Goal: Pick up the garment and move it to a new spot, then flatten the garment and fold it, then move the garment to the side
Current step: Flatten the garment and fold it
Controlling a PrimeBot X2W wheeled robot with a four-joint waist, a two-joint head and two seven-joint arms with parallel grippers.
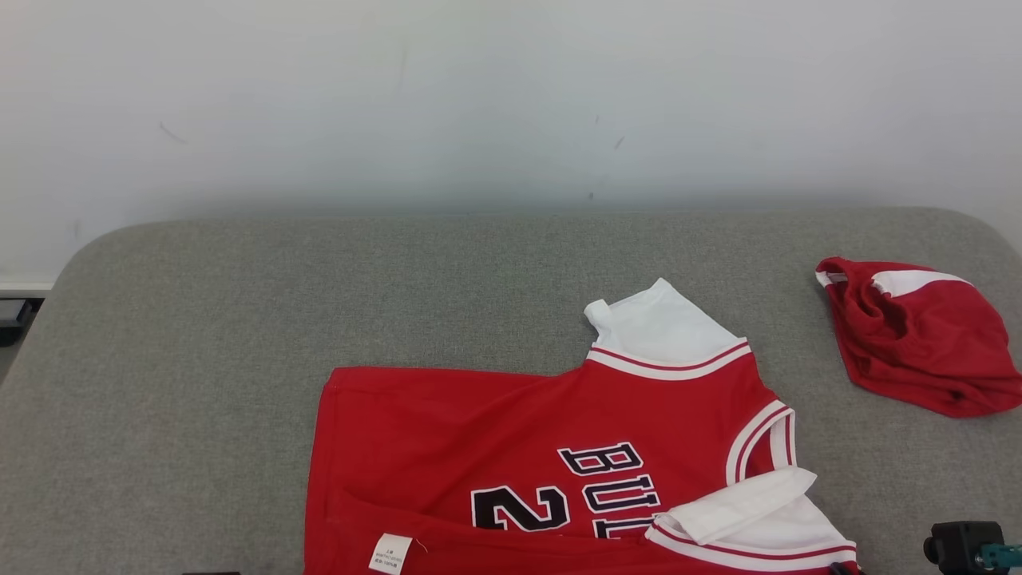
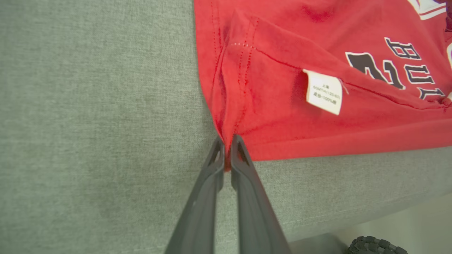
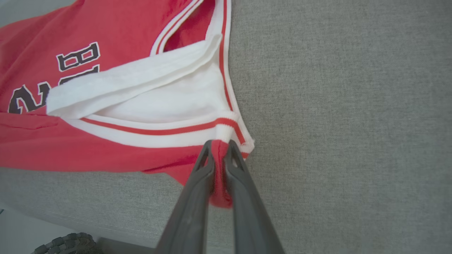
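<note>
Cloth is caught in both of your pincers right now. Your left pincer (image 2: 227, 146) is squeezed tight on a corner of the red jersey (image 2: 282, 70), and a thin bit of red shows between its two dark fingers (image 2: 204, 197). Just past those tips and off to their right, the jersey spreads out on the grey tabletop (image 2: 88, 123). A small white tag (image 2: 324, 91) sits on a folded-over flap a little way beyond the tips. Past the tag you can see dark letters and a number. Your right pincer (image 3: 219, 146) is squeezed tight too. It holds the jersey at a corner where the red and white striped trim meets. A lump of red cloth pokes out between its fingers lower down. Just beyond those tips and to their left lies a white sleeve (image 3: 141, 88), folded onto the red front. To the right of that pincer is plain grey tabletop. From the head camera, the jersey lies at the near edge of the tabletop. A second red and white bundle (image 1: 918, 343) lies well apart from it, beyond your right pincer and further right.
</note>
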